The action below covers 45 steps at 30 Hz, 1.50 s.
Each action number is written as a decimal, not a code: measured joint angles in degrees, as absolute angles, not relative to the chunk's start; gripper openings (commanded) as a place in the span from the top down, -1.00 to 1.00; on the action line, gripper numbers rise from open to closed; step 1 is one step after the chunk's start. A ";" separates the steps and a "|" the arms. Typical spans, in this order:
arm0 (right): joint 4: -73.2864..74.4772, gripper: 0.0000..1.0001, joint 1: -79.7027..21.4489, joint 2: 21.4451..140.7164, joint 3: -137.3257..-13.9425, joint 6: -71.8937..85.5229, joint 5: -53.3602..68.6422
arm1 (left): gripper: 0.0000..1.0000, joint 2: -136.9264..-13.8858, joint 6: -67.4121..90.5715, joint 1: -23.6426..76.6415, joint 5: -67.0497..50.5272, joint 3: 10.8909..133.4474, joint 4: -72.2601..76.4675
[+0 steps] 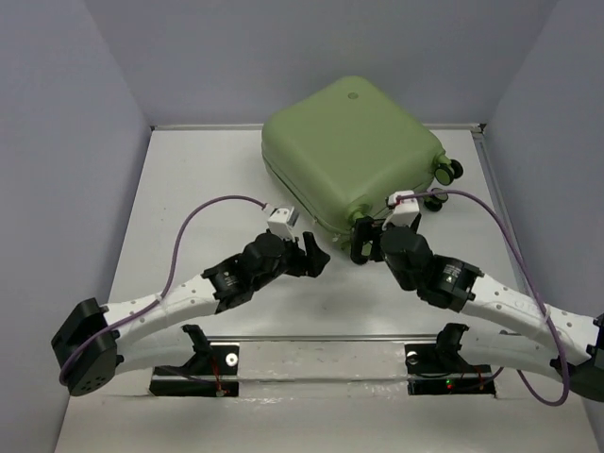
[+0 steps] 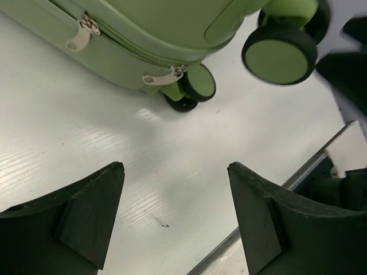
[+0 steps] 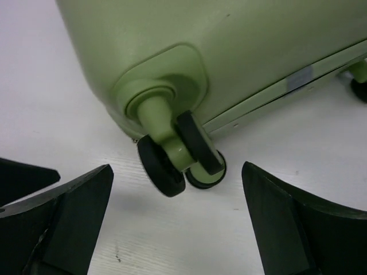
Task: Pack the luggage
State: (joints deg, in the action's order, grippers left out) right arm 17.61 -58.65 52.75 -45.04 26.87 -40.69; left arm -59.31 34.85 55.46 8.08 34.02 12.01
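Luggage [image 1: 351,151]: pale green hard-shell case, lying flat on its broad side at the far part of the counter [image 1: 189,189], right of centre and turned at an angle. Its shells are shut together. The round emblem [image 1: 353,94] faces up and the casters [image 1: 448,173] point to the right. The left wrist view shows the zipper closed along the side, with two metal pulls [image 2: 77,35] hanging from it.

Left pincer [image 1: 319,253]: fingers spread wide, nothing between them but bare counter, just short of the case's near corner and not touching it.

Right pincer [image 1: 363,241]: fingers spread wide at the case's near corner. In its wrist view a twin-wheel caster [image 3: 172,160] sits ahead of the gap and is not gripped.
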 measured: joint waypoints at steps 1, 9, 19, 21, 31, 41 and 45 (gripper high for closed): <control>19.11 -0.99 -56.60 53.45 -46.48 25.36 -40.45 | -0.65 -61.30 34.04 55.46 7.46 34.00 12.19; 24.18 -0.99 -46.57 63.81 -58.72 13.61 -30.55 | -0.58 -73.08 29.04 55.46 4.84 38.85 16.67; 26.61 -0.46 -42.13 74.94 -62.65 8.27 -20.10 | -0.30 -82.06 25.71 55.37 5.72 43.99 19.46; 27.11 -0.15 -41.95 75.26 -62.65 7.79 -19.22 | -0.21 -82.76 25.32 55.37 5.96 44.10 19.49; 27.40 0.86 -41.78 75.33 -62.85 6.31 -15.51 | 0.00 -87.00 23.46 55.37 7.49 46.96 21.54; 24.29 0.86 -41.08 72.95 -59.86 7.29 -13.13 | 0.22 -91.83 22.35 55.61 12.32 49.10 22.17; 22.61 0.86 -40.93 71.92 -58.48 7.38 -12.49 | -0.11 -92.03 22.31 56.31 13.96 49.41 21.85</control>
State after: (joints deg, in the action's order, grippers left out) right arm 22.61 -40.93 71.92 -58.48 7.38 -12.49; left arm -92.03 22.31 56.31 13.96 49.41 21.85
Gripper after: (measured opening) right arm 0.565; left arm 0.488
